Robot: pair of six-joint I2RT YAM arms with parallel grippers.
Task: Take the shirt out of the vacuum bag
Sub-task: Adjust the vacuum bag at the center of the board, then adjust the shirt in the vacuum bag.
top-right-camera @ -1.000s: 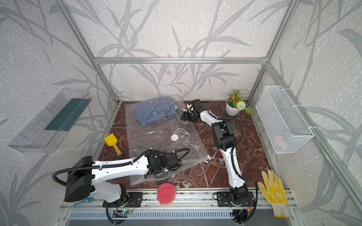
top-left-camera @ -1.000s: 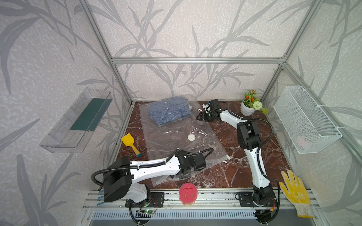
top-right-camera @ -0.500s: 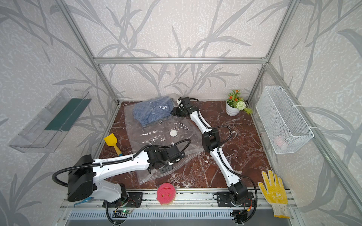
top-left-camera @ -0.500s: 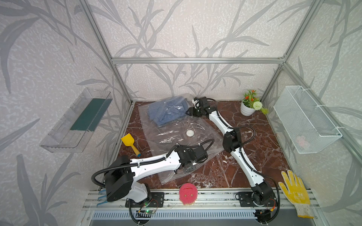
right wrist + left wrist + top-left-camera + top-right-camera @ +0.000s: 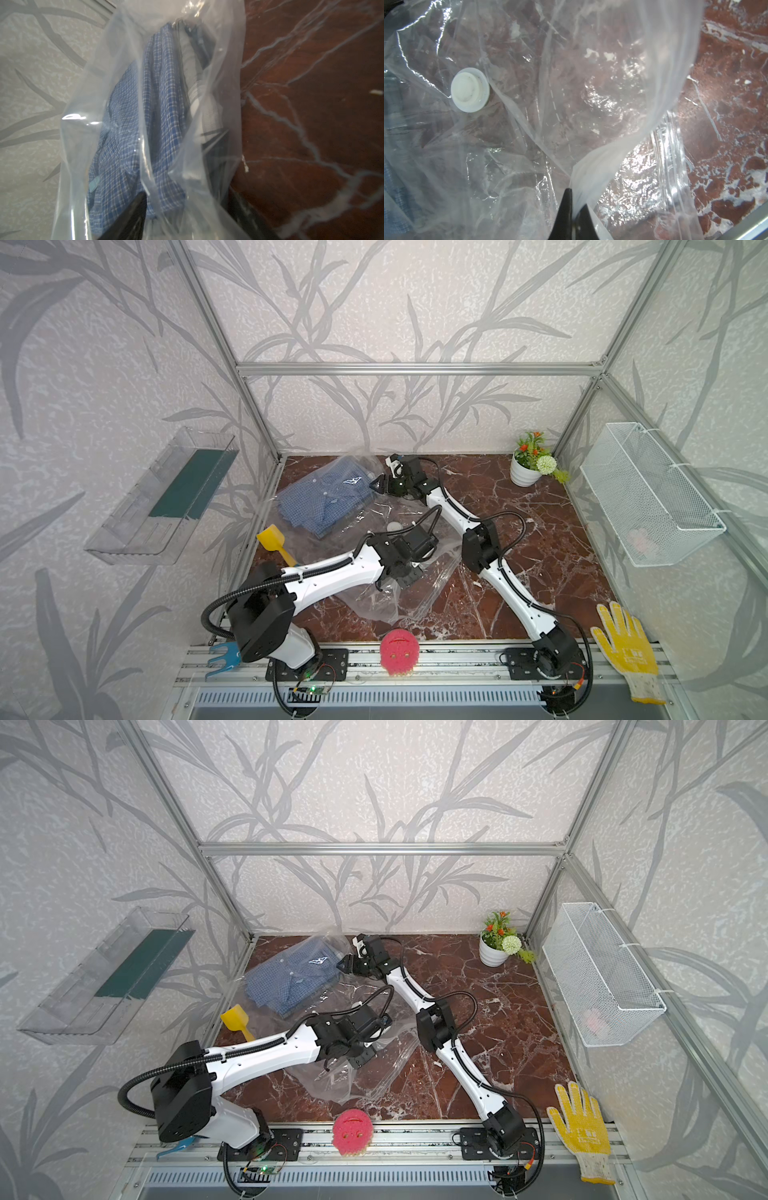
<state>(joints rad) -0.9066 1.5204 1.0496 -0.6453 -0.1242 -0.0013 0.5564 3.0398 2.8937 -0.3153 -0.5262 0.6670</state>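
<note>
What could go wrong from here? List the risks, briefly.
1. The left end effector pinches only a thin fold of the vacuum bag; the film could slip or tear.
2. The right end effector straddles the shirt through the plastic, so a pull may drag bag and shirt together.

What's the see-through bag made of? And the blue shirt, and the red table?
The vacuum bag looks like thin clear plastic: shiny, crinkled, the table showing through it. The shirt looks like woven cloth, maybe cotton: soft folds, fine blue-and-white checks. The table looks like polished red-brown marble with white veins, though it could be a print.
</note>
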